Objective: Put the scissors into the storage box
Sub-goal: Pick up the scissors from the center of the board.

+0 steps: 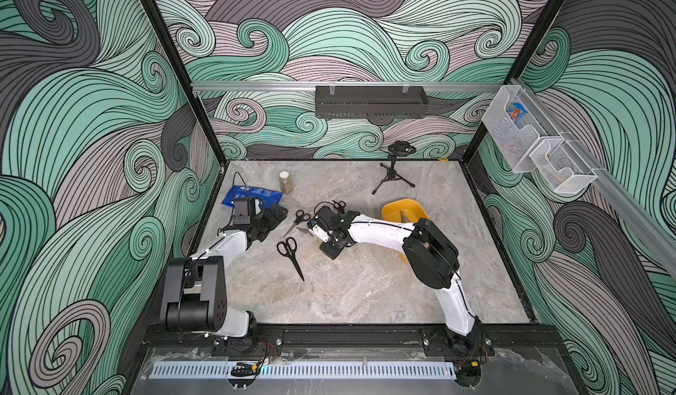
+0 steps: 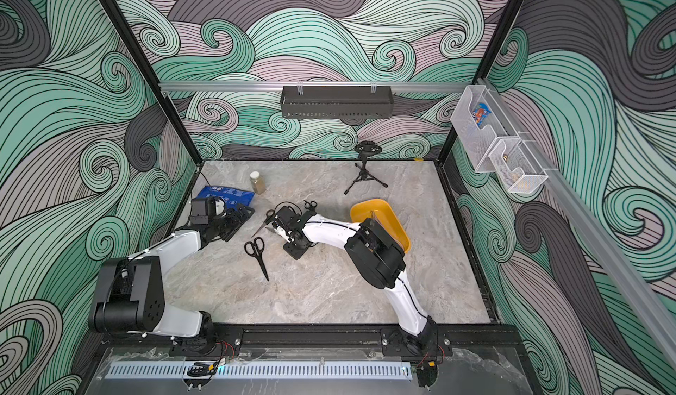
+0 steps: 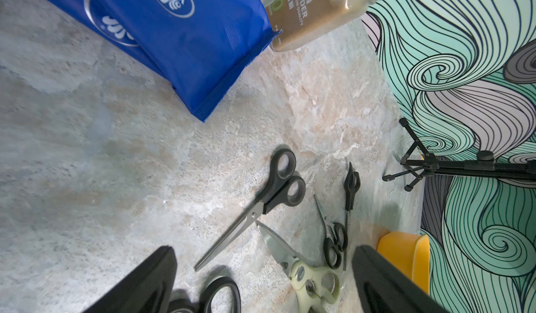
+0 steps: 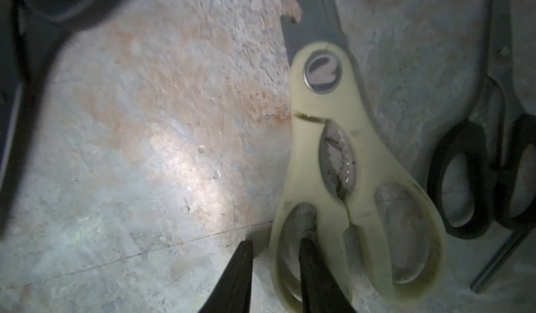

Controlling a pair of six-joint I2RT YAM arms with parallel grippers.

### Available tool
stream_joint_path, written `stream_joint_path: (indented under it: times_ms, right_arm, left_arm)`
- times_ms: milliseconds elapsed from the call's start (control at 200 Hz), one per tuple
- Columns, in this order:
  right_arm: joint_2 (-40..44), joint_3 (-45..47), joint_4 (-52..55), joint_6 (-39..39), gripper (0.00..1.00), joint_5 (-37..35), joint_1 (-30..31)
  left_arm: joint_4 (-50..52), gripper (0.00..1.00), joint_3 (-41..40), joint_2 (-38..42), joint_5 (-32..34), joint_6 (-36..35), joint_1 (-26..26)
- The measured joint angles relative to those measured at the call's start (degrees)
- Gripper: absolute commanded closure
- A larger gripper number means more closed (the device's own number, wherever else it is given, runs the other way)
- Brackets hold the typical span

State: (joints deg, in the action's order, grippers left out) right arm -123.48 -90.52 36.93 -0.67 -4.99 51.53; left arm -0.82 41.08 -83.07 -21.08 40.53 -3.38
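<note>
right end effector narrowly parted astride handle loop of cream scissors, left end effector spread wide, holding nothing

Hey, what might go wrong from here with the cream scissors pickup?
The right claw straddles just one loop rim of the cream kitchen scissors, far from the blades, so they may swing or slip when lifted. The small black scissors lie close beside them and could get dragged along.

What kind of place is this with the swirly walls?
Most likely a robot practice booth: a left arm and right arm are bolted to a black rail, printed walls box in the table, and scissors lie scattered on it.
</note>
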Motion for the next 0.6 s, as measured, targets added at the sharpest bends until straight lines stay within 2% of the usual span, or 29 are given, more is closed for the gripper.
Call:
stream_joint_path:
  times_ms: [260,420,530,600]
  right_arm:
    - [-0.46,-1.05,1.99,-0.24,0.77,-1.33,0.31]
    - [-4.0,-7.1,7.72,-0.83,0.79,-2.19,0.44]
    - [-6.08,-10.75,11.19,-1.66,0.87,-2.43,0.63]
    - [-6.88,-12.17,12.59,-2.12,0.97,-2.43,0.79]
  left_arm:
    - [-0.5,0.01,0.0,-0.09,-0.87,0.15,-0.48]
    - [-0.52,0.01,0.0,-0.09,-1.27,0.26,-0.68]
    - [-0.55,0.01,-0.07,-0.09,-1.44,0.28,-0.74]
    - [-0.59,0.01,-0.13,-0.09,-1.49,0.31,-0.76]
